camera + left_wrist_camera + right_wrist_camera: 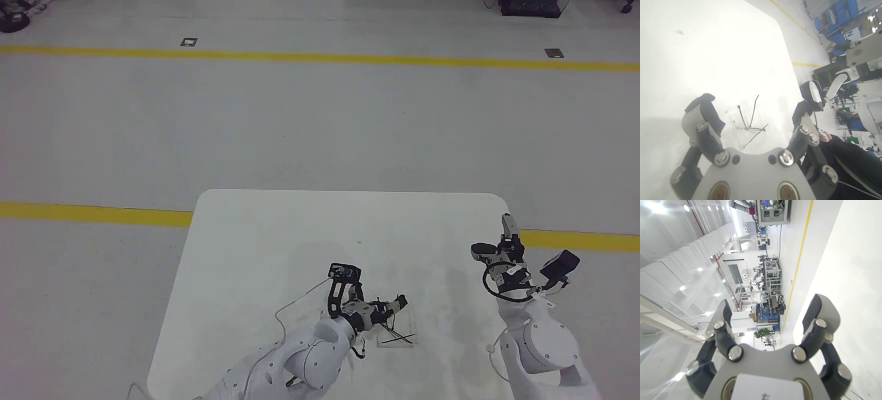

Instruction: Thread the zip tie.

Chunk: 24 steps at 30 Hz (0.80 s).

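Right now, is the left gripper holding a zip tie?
No, the left gripper is open with nothing between its fingers, and the zip ties lie loose in a clear tray on the table, clear of both fingers.

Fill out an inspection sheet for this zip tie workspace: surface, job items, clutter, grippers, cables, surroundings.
Surface: white table with rounded corners.
Job's things: several black zip ties, loose and crossed in a small pile near the table's front edge.
Clutter: one small dark smudge on the table.
Grippers: left gripper, fingers open, close to the pile, holding nothing; right gripper, fingers open, empty, at the table's right edge.
Cables: thin pale cable trailing over the table; black loop behind the right gripper.
Surroundings: grey floor with yellow lines.
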### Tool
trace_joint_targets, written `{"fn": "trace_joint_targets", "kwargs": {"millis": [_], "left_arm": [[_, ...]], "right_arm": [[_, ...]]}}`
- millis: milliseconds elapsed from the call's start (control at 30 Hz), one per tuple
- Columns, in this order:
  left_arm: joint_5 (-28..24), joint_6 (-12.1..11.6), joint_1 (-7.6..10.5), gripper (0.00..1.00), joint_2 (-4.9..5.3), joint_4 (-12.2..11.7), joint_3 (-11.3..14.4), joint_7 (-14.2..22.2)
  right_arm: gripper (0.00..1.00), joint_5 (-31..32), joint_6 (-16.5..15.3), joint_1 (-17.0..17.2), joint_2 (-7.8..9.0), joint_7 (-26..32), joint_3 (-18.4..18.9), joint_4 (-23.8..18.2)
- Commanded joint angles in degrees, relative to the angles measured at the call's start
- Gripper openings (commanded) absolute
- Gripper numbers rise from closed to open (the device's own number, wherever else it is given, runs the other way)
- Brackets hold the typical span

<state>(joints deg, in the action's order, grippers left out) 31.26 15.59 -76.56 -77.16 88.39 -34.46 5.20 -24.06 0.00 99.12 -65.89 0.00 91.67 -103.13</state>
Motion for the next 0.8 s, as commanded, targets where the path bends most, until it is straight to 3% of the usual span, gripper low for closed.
{"fn": "trace_joint_targets", "kwargs": {"millis": [0,167,367,400,467,533,767], "left_arm": [[0.0,0.3,0.75,1.0,-0.24,-0.9,0.0,0.3],[-1.3,0.0,1.92,1.0,-0.59,-2.2,-0.7,0.9],[-2.0,-0.1,1.89,1.0,-0.57,-2.5,-1.7,1.8],[-2.2,-0.2,1.73,0.93,-0.51,-2.4,-2.0,2.0],[-2.5,-0.5,1.24,0.89,-0.27,-2.2,-2.7,2.5],[-3.2,-1.2,0.58,0.66,0.0,-1.7,-3.5,3.0],[-3.4,-2.9,-1.91,0.6,0.93,-0.5,-5.1,4.6]], "right_arm": [[1.0,0.0,0.0,0.0,0.0,0.0,0.0,0.0],[1.0,0.0,0.0,0.0,0.0,0.0,0.0,0.0],[1.0,0.0,0.0,0.0,0.0,0.0,0.0,0.0],[1.0,0.0,0.0,0.0,0.0,0.0,0.0,0.0],[1.0,0.0,0.0,0.0,0.0,0.0,0.0,0.0],[1.0,0.0,0.0,0.0,0.0,0.0,0.0,0.0],[1.0,0.0,0.0,0.0,0.0,0.0,0.0,0.0]]}}
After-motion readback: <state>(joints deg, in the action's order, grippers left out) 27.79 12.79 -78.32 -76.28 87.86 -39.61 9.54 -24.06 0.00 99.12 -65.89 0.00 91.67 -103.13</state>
